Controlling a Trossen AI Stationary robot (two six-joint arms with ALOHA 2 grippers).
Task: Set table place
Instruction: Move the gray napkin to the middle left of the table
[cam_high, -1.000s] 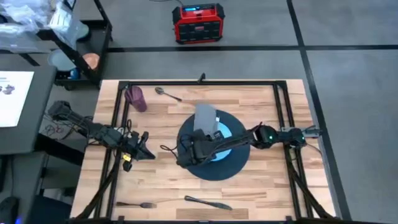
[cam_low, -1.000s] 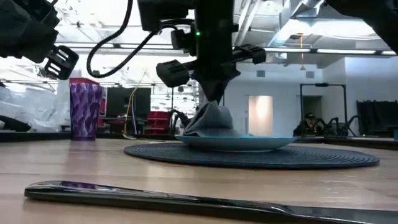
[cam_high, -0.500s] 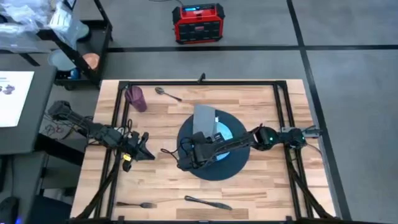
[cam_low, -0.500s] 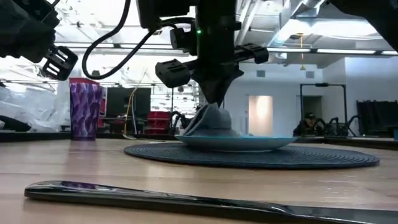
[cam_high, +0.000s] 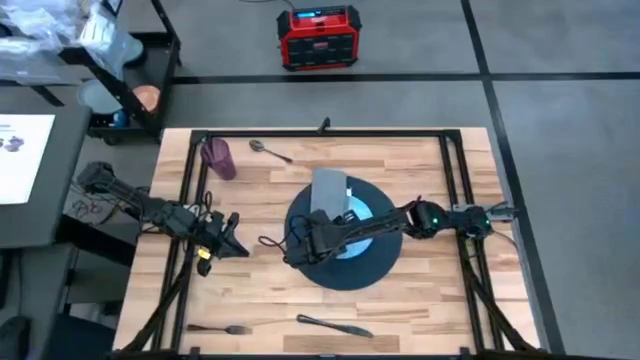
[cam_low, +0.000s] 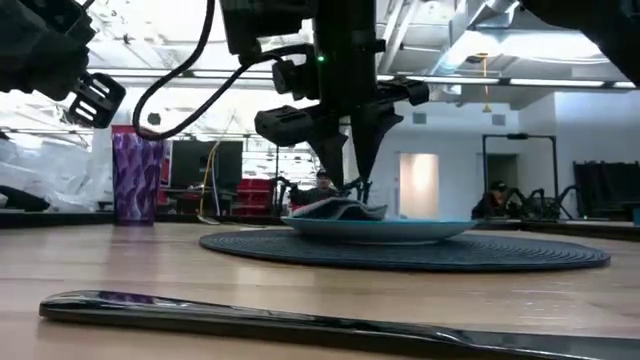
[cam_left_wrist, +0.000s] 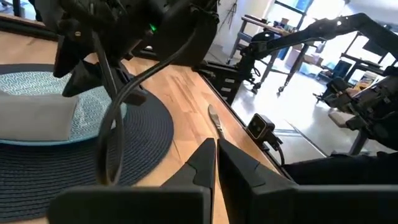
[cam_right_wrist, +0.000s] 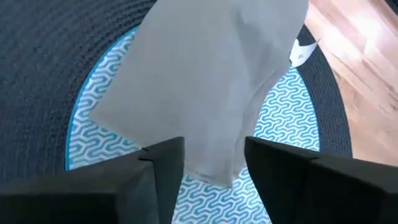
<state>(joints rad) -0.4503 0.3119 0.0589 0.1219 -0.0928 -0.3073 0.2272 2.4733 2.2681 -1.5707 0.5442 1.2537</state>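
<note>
Hovering just above the light blue plate (cam_high: 358, 228), the right tool (cam_low: 350, 185) is now standing with its fingers spread apart and holding nothing, where half a second ago they were pinched on the peak of the grey napkin (cam_right_wrist: 205, 81). The napkin is no longer standing up in a tent; it is lying slumped and low on the plate, one end hanging over the plate's far rim onto the place (cam_high: 345, 272). The plate is sitting on the place, the wide dark mat, which is lying at the middle of the surface (cam_high: 420, 300). The left tool (cam_high: 232, 240) is waiting over the surface well to the left of the place, its fingers pressed together on nothing, unchanged from before. A purple cup (cam_high: 218, 158) is standing beyond the place at its far left, a spoon (cam_high: 268, 150) beside it. A knife (cam_high: 335, 326) and a fork (cam_high: 218, 328) are lying along the near edge, short of the place.
</note>
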